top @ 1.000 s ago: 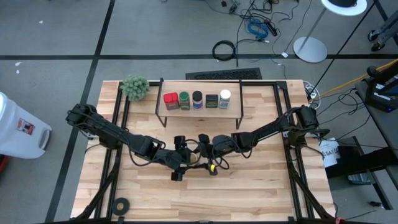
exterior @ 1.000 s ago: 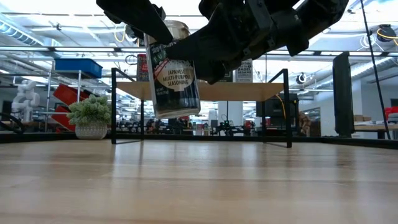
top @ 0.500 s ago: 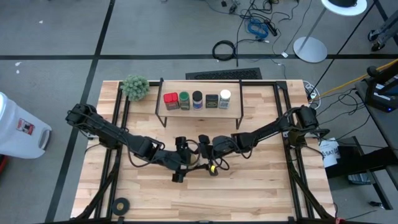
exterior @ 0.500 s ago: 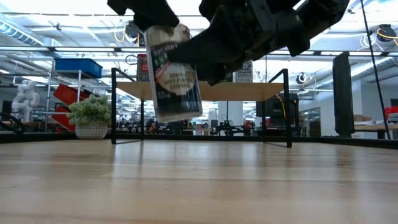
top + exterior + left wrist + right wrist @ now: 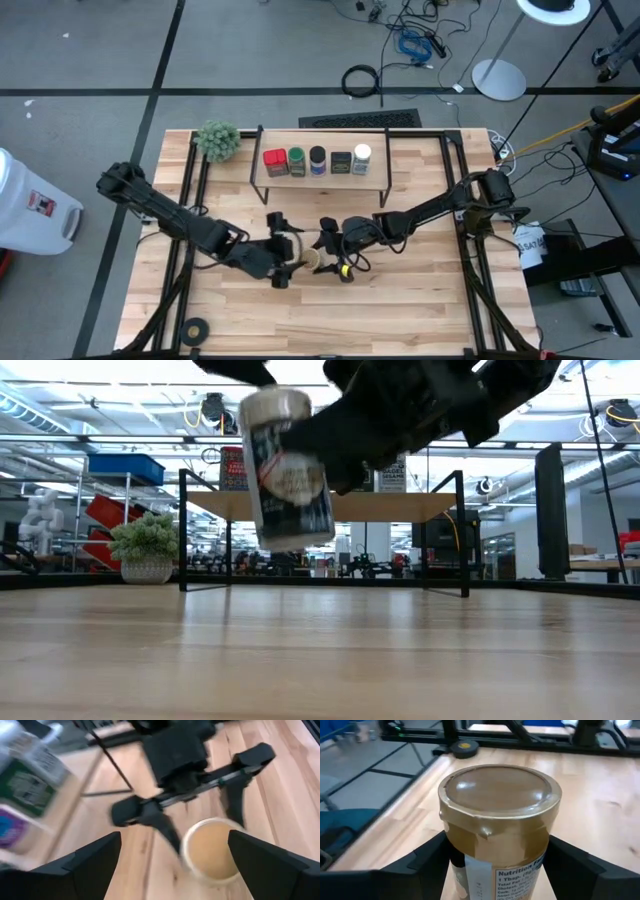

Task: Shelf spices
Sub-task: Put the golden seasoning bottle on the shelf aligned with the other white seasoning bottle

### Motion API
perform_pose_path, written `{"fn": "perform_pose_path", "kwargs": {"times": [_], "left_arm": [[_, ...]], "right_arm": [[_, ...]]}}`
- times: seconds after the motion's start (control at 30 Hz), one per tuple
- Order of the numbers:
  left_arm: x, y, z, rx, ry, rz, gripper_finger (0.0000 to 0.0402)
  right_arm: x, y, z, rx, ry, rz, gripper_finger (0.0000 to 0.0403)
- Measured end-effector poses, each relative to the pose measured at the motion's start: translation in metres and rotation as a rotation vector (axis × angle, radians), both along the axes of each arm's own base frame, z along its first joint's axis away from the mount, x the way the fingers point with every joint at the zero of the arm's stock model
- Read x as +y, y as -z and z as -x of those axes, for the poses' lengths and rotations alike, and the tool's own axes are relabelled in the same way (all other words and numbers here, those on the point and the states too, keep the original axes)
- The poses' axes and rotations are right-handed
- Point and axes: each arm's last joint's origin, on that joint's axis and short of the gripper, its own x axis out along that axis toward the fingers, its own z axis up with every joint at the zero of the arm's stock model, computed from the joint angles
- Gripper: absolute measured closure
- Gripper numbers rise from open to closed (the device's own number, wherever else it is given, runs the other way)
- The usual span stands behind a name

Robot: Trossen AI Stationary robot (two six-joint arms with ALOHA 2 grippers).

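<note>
Tan-lidded seasoning cylinder passes to the right arm

Tan and gold at the cap, dark on the label, the tall cylindrical seasoning jar [image 5: 288, 468] hangs above the table, slightly tilted, in front of the low rack. A second ago both arms closed around it; now the left gripper [image 5: 276, 250] has let go, its fingers spread wide and drawn upward, so that in the left wrist view the jar's round top [image 5: 212, 851] sits free between and beyond them. The right gripper [image 5: 328, 247] alone carries the load: its two dark fingers [image 5: 422, 865] stand on either side of the jar's body just under the cap, clamped on it.

That reads as a handover just completed, and the jar is now with the arm better placed to reach the rack.

Across the far side of the light wooden tabletop [image 5: 430, 310], the narrow wooden shelf on thin black legs [image 5: 372, 176] already bears five spices in a row: a red tin [image 5: 274, 160], a green-lidded jar [image 5: 296, 160], a dark-lidded jar [image 5: 317, 159], a dark square tin [image 5: 340, 161] and a white-lidded jar [image 5: 361, 156]. Little board shows beyond the white-lidded jar at the right end, so fitting the larger cylinder upright without knocking its neighbour looks like the delicate part left. A fuzzy green plant ball [image 5: 218, 139] stands at the far left, a black tape roll [image 5: 195, 329] near the front edge.
</note>
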Motion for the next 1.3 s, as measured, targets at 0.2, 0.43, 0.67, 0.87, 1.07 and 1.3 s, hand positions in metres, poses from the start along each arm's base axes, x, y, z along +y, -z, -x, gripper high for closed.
{"fn": "perform_pose_path", "kwargs": {"times": [0.2, 0.43, 0.67, 0.87, 1.07, 1.3], "left_arm": [[-0.008, -0.019, 0.023, -0.080, -0.045, -0.026, 0.0025], [-0.018, -0.020, 0.030, -0.105, -0.053, -0.059, 0.0025], [-0.025, -0.020, 0.034, -0.105, -0.030, -0.062, 0.0025], [-0.031, -0.017, 0.039, -0.101, -0.004, -0.066, 0.0025], [-0.032, -0.013, 0.041, -0.092, 0.002, -0.074, 0.0025], [-0.032, -0.012, 0.041, -0.090, 0.002, -0.075, 0.0025]], "right_arm": [[-0.001, -0.021, 0.007, -0.038, -0.018, 0.026, 0.0137], [-0.008, -0.079, 0.034, -0.157, -0.032, 0.081, 0.0136], [-0.030, -0.141, 0.087, -0.226, 0.088, 0.155, 0.0132], [-0.055, -0.173, 0.137, -0.237, 0.214, 0.193, 0.0133], [-0.080, -0.184, 0.175, -0.196, 0.336, 0.225, 0.0129], [-0.102, -0.179, 0.186, -0.110, 0.429, 0.267, 0.0127]]}}
